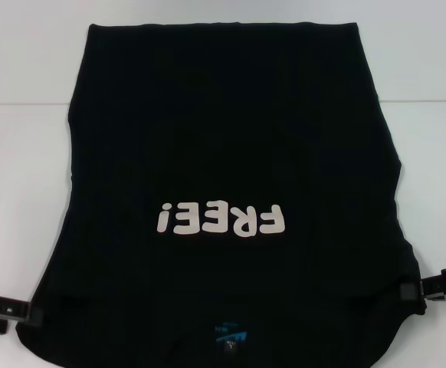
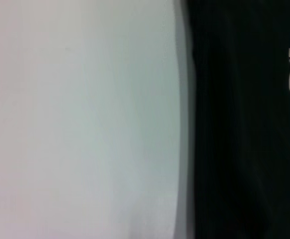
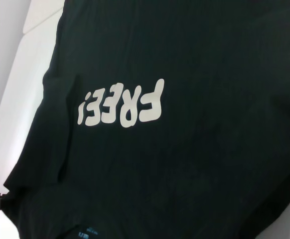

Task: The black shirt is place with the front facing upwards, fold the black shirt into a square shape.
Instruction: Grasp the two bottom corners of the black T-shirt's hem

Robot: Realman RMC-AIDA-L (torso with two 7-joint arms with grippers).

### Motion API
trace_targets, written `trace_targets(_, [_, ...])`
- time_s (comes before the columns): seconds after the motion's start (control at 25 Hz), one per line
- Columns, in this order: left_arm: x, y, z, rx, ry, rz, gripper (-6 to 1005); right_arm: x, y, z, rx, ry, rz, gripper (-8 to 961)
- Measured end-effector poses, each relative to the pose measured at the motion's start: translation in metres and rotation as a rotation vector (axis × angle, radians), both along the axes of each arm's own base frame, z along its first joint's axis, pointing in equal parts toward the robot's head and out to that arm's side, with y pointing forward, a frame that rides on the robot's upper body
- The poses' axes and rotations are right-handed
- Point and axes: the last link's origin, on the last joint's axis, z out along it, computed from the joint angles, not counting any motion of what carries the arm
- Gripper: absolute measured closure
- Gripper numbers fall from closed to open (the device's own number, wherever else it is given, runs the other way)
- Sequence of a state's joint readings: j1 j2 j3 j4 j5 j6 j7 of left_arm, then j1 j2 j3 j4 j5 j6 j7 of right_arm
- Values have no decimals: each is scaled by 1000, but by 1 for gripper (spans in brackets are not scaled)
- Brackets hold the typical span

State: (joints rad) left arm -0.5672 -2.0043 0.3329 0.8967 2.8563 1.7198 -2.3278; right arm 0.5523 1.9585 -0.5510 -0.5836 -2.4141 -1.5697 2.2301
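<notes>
The black shirt point(image 1: 231, 153) lay flat on the white worktop point(image 1: 24, 153), print up. The left gripper point(image 1: 12, 303) and right gripper point(image 1: 418, 290) sat at its near corners; whether their fingers pinched cloth, I could not tell

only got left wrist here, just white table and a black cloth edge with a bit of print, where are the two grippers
observer: In the head view the left gripper is at the near left corner of the black shirt, and the right gripper is at its near right corner.
operator: which end is the collar
observer: The blue neck label lies at the edge nearest the robot, so the FREE! print reads upside down from the head camera.
</notes>
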Motion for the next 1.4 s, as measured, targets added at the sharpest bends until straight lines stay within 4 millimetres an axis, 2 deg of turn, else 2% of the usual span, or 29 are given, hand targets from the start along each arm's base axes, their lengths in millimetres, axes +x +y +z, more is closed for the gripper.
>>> trace_targets(0.4, [-3,8,-10,11,-1,-9,167,0,-1,-4,-4,1,0,882])
trace_targets(1.28, [-1,9,-19,-38,21,-33,171,2,-4,-6,0,2,-1,874])
trace_targets(1.4, [-1,9,-20,-39,25,-36,199,2,-5,-7,0,5,-3,873])
